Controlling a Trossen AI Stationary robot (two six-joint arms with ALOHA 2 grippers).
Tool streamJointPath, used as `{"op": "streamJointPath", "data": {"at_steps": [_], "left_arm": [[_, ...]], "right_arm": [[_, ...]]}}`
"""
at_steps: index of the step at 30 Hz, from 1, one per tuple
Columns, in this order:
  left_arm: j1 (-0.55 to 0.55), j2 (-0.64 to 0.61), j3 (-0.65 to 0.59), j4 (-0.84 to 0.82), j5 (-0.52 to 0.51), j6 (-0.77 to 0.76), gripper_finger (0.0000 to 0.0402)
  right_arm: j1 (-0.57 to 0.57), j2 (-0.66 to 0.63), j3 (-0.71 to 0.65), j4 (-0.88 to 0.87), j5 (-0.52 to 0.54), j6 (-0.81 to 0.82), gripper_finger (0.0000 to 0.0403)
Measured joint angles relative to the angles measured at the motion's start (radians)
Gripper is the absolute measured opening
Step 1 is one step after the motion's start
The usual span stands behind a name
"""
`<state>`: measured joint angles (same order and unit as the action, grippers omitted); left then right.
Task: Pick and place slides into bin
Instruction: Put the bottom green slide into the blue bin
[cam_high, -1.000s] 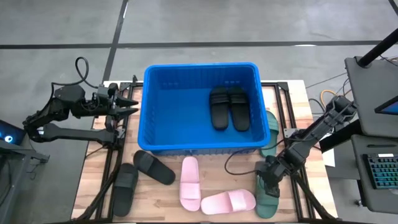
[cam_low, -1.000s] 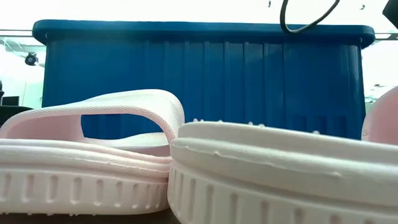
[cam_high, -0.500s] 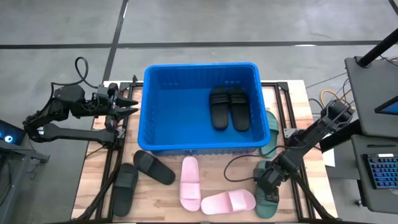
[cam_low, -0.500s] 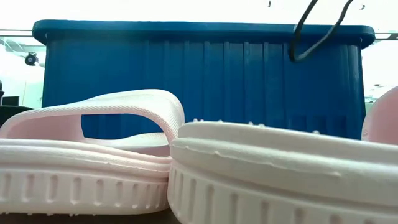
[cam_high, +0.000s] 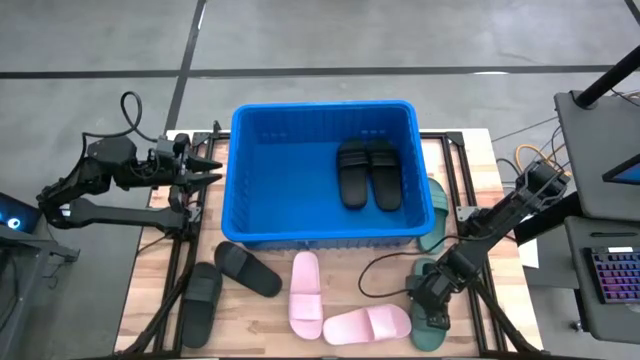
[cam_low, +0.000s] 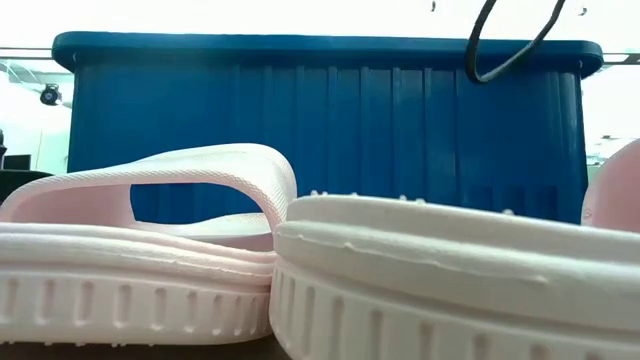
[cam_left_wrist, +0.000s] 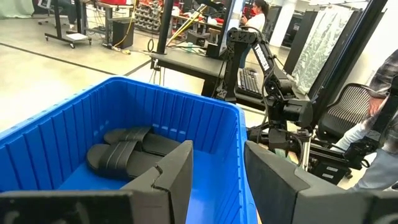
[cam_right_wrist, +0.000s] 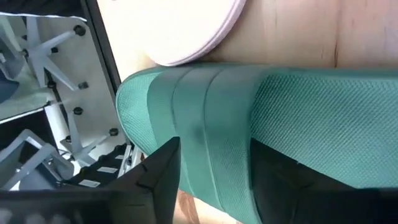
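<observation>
The left gripper (cam_high: 212, 166) waits, fingers parted and empty, at the bin's (cam_high: 325, 112) left wall. 2 black slides (cam_high: 367, 172) lie inside the bin. The right gripper (cam_high: 428, 300) straddles the green slide (cam_high: 432, 325) at the table's (cam_high: 250, 318) front right corner, beside a pink slide (cam_high: 367, 324); grip unclear.

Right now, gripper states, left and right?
Left gripper: open, holding nothing, at the bin's left rim.
Right gripper: open, fingers either side of the green slide's strap, low over it, not gripped.
</observation>
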<state>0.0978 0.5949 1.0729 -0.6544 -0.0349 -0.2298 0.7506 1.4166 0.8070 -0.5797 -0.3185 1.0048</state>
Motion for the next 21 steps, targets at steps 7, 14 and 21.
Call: {"op": "streamJointPath", "data": {"at_steps": [7,14,21], "left_arm": [[0.000,0.000,0.000,0.000,0.000,-0.001,0.0128],[0.000,0.000,0.000,0.000,0.000,0.000,0.0128],[0.000,-0.004,0.000,0.000,0.001,-0.019,0.0128]], "right_arm": [[0.000,0.000,0.000,0.000,-0.004,0.079,0.0104],[0.000,-0.001,0.001,0.005,-0.013,0.164,0.0027],[0.000,-0.006,0.019,0.000,-0.074,0.173,0.0011]]}}
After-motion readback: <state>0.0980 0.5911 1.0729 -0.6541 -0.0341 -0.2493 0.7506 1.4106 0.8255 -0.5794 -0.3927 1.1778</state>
